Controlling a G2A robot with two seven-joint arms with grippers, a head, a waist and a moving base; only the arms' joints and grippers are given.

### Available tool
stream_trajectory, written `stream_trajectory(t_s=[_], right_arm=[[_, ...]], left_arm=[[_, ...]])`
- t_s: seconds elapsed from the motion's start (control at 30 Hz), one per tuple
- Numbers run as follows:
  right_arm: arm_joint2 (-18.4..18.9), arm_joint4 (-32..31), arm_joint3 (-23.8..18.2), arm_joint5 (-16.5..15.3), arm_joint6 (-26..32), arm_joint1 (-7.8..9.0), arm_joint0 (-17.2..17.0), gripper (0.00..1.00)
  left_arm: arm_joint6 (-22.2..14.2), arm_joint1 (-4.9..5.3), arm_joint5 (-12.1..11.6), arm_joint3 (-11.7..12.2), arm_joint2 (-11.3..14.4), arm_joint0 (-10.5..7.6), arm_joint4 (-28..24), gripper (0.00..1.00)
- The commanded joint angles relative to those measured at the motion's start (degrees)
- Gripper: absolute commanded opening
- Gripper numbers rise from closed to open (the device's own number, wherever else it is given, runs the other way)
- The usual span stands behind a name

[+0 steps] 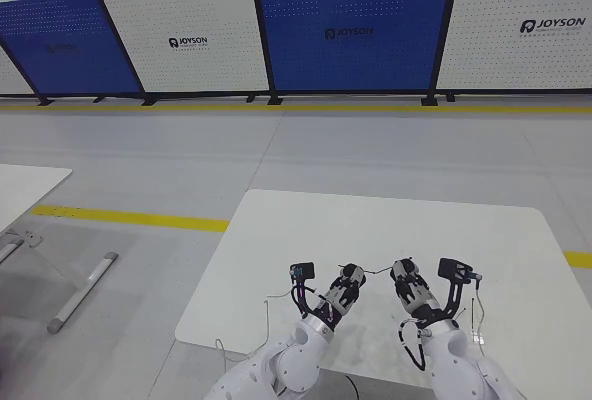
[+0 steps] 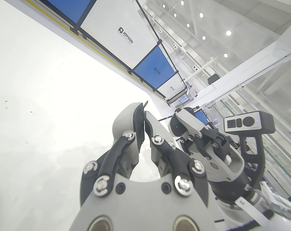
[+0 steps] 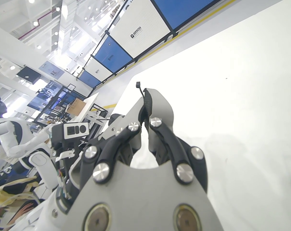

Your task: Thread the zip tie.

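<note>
Thin black plastic zip tie [image 1: 376,269] spans the small gap between the two hands in the top view. The left hand [image 1: 350,278] and the right hand [image 1: 404,272] sit side by side over the near part of the white, round-cornered desk [image 1: 396,225]. They are close to its front edge. Bare desk runs wide beyond them to the far edge and out to the right. The desk's left edge lies nearer, on the left hand's side. A second white table [image 1: 6,195] stands well apart across the grey floor [image 1: 176,150].

In the left wrist view the left hand [image 2: 144,111] is closed, pinching the zip tie [image 2: 145,103]. A short tip pokes out past the fingertips. A thin black length runs on to the right hand [image 2: 178,113] just beside it. Open desk [image 2: 51,121] spreads on the other side.

In the right wrist view the right hand [image 3: 145,97] is clamped on the zip tie [image 3: 141,90]. The tie's small square head stands clear above the fingertips. The desk [image 3: 232,97] lies bare out to its rounded corner.
</note>
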Motion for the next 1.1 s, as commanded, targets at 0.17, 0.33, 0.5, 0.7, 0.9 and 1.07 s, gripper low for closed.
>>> stream_trajectory(t_s=[0.17, 0.33, 0.5, 0.7, 0.9, 1.07], right_arm=[[0.1, -0.9, 0.4, 0.2, 0.7, -0.26, 0.2, 0.0], [-0.1, -1.3, 0.9, 0.2, 0.8, -0.52, 0.5, 0.0], [0.0, -1.4, 0.9, 0.0, 0.6, -0.76, 0.5, 0.0], [0.6, -1.8, 0.1, -0.4, 0.8, -0.85, -0.2, 0.0], [0.8, -2.0, -0.1, -0.3, 1.2, -1.04, -0.4, 0.0], [0.6, -2.3, 0.5, 0.0, 1.5, -1.31, 0.0, 0.0]], left_arm=[[0.0, 0.0, 0.0, 0.0, 0.0, 0.0, 0.0, 0.0], [0.0, 0.0, 0.0, 0.0, 0.0, 0.0, 0.0, 0.0], [0.0, 0.0, 0.0, 0.0, 0.0, 0.0, 0.0, 0.0], [0.0, 0.0, 0.0, 0.0, 0.0, 0.0, 0.0, 0.0], [0.0, 0.0, 0.0, 0.0, 0.0, 0.0, 0.0, 0.0], [0.0, 0.0, 0.0, 0.0, 0.0, 0.0, 0.0, 0.0]])
